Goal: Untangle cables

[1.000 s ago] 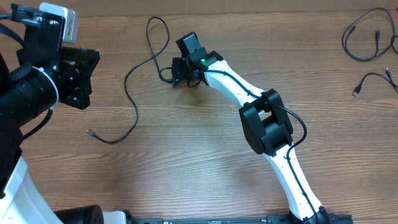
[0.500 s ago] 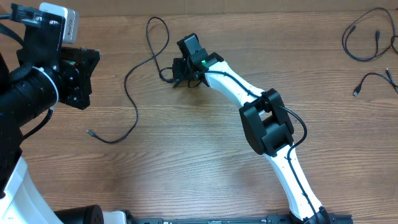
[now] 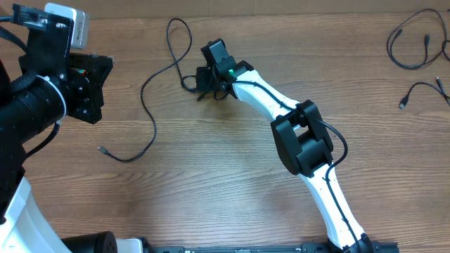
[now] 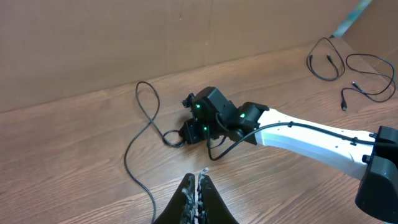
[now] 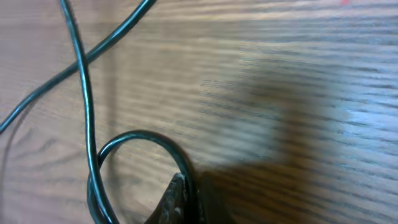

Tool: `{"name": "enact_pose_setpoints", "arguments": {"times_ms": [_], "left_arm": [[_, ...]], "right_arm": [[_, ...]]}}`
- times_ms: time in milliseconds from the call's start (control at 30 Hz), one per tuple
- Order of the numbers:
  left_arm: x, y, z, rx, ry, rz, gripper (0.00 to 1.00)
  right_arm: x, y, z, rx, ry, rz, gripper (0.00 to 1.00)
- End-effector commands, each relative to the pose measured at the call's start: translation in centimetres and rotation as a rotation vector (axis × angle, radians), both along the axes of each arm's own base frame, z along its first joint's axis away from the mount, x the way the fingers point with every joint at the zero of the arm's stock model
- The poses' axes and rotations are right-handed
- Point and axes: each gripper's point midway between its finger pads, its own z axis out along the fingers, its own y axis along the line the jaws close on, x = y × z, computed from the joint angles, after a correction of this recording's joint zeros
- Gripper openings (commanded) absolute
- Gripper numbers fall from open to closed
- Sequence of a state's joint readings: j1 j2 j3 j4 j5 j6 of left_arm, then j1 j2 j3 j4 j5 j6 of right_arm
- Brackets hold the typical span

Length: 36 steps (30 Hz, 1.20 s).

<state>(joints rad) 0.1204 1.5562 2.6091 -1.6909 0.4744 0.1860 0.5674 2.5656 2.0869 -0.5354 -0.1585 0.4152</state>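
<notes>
Overhead, right pincer (image 3: 202, 83) closed, seemingly pinching cable (image 3: 143, 98) loop near far edge, left pincer (image 4: 197, 188) closed empty, table (image 3: 211, 183) roomy nearside.

Glossy cable (image 5: 87, 124); table (image 3: 211, 176) — matt wood

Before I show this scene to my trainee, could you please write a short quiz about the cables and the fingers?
1. True or false: the left fingers hold a cable.
2. Which arm's fingers are shut on the long cable? A left, B right, C neither.
3. Fill in: the spare cables lie at the table's far ___ corner.
Key: 1 false, they are shut on nothing. 2 B, the right fingers. 3 right.
</notes>
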Motion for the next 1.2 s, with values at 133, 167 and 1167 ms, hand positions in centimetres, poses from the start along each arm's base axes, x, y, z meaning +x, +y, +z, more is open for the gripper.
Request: {"name": "enact_pose_setpoints", "arguments": {"times_ms": [133,167,1167], "left_arm": [[0.9,0.3,-0.6,0.001,0.024,0.008,0.04],[1.1,0.3,-0.8,0.001,0.029,0.007,0.04],[5.1,-6.7,-3.3,-0.069,-0.019,-0.558,0.04]], "right_arm": [[-5.3,1.1,-3.4,0.038,0.184,0.229,0.04],[-5.0,1.2,-2.1,0.039,0.16,0.244,0.04],[-6.8,-12.4,34.5,-0.033,-0.448,0.22,0.04]]}}
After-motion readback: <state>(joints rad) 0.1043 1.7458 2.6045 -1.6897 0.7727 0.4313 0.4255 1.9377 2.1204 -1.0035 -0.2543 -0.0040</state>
